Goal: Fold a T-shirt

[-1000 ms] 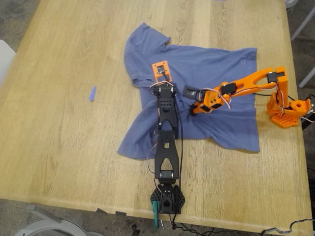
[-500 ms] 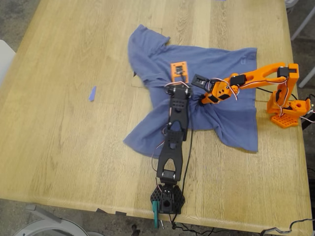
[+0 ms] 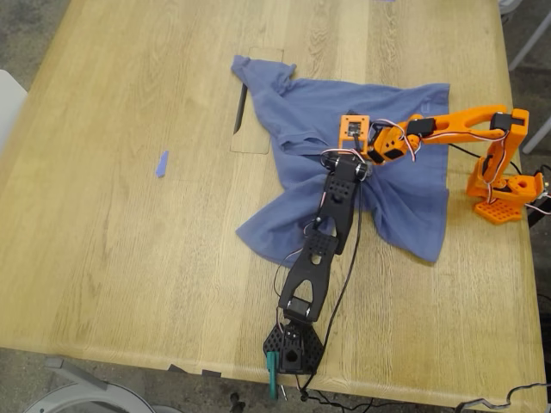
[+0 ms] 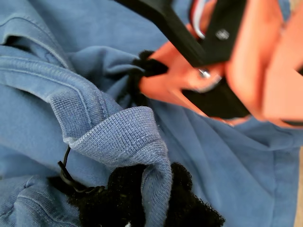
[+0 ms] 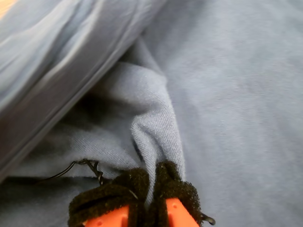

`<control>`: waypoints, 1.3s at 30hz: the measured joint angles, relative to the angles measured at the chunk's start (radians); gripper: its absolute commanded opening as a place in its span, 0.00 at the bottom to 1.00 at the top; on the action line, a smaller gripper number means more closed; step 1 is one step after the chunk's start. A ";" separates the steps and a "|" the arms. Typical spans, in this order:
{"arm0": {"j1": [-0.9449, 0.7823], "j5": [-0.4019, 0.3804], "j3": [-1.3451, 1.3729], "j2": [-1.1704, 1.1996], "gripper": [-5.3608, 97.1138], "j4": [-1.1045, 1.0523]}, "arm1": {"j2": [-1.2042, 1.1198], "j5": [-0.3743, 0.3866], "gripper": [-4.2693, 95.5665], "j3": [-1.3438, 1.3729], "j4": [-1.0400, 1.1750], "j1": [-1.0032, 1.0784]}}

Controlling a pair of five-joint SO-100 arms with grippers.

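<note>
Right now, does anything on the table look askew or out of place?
Yes. The T-shirt lies bunched and skewed, not flat, pinched mid-cloth by my first gripper and my second gripper. A small blue scrap lies apart on the table.

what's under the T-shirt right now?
The wooden table shows around the T-shirt; a rectangular inset panel with a dark slot lies bare beside the sleeve. Whatever lies beneath the bunched cloth is covered. My first gripper and my second gripper each pinch a fold.
</note>
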 measured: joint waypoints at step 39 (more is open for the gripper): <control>0.437 -0.032 0.002 -0.333 0.05 -0.442 | -0.080 -0.005 0.04 -0.041 -0.046 0.158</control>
